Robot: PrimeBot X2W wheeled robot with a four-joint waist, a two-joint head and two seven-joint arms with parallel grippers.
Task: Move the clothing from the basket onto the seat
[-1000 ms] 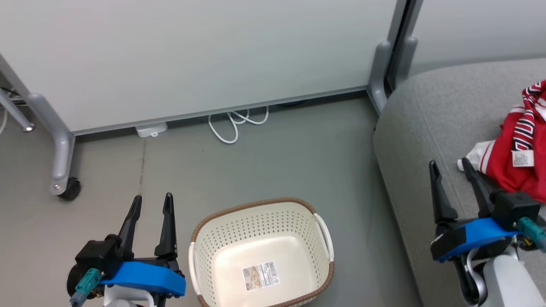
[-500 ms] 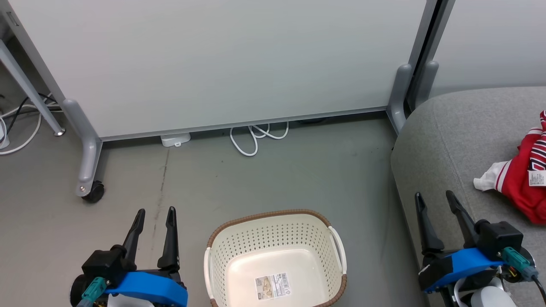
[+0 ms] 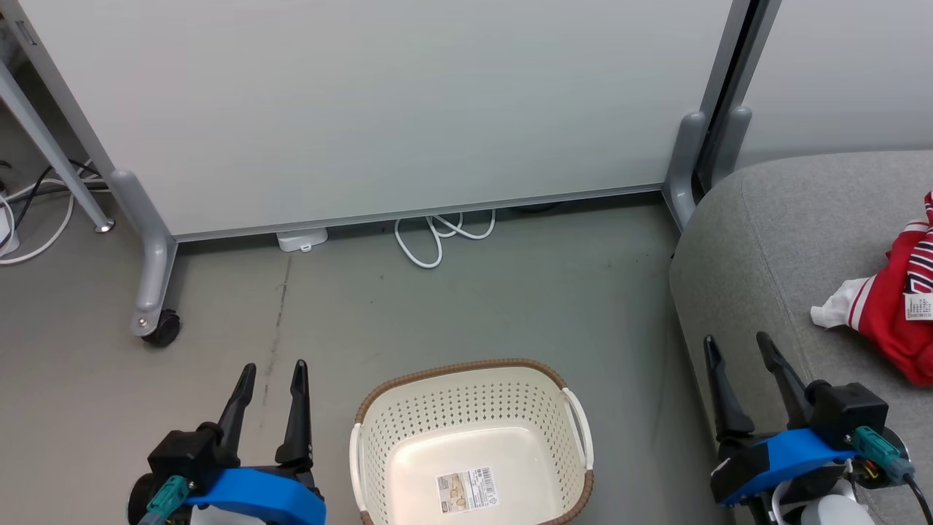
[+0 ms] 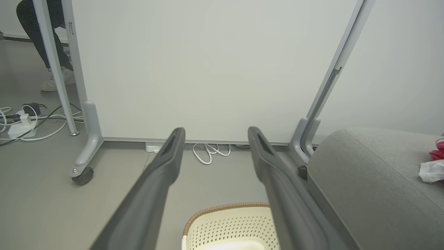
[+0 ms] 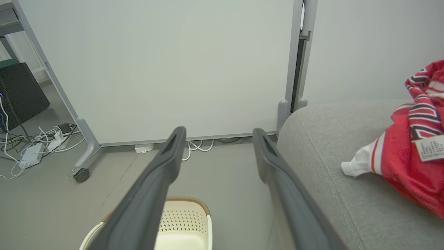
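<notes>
The basket (image 3: 466,397) is parked on the grey floor, so everything here is placed off it. Its cream bottom is in plain sight, with a barcode sticker (image 3: 466,490) stuck on it.

The clothing (image 3: 893,321) is found well to the right of the basket, bunched up on the seat (image 3: 765,240). The seat rises just right of the basket, with a strip of floor left between them. Red fabric, a white end pointing back toward the basket, some striped edging and a white care tag can be made out. The pile is cut off by the frame edge, so the number of pieces can't be told.

The left gripper (image 3: 275,367) is held just left of the basket, over the floor. Its fingers are spread apart and nothing is caught between them. The right gripper (image 3: 735,339) is held to the right of the basket, by the seat's edge. Its fingers are spread wide too, with nothing gripped. It's kept apart from the clothing, which lies farther right.

Beyond the basket a pale partition panel (image 3: 379,109) on grey legs is seen. A white cable (image 3: 437,237) is looped at its foot straight behind the basket, and a small white adapter (image 3: 301,238) sits a bit left of that. A caster wheel (image 3: 162,328) is spotted farther left. In the left wrist view, a person's dark-clad leg (image 4: 33,31) and pale shoe (image 4: 52,83) are caught far off beyond the basket's left side.
</notes>
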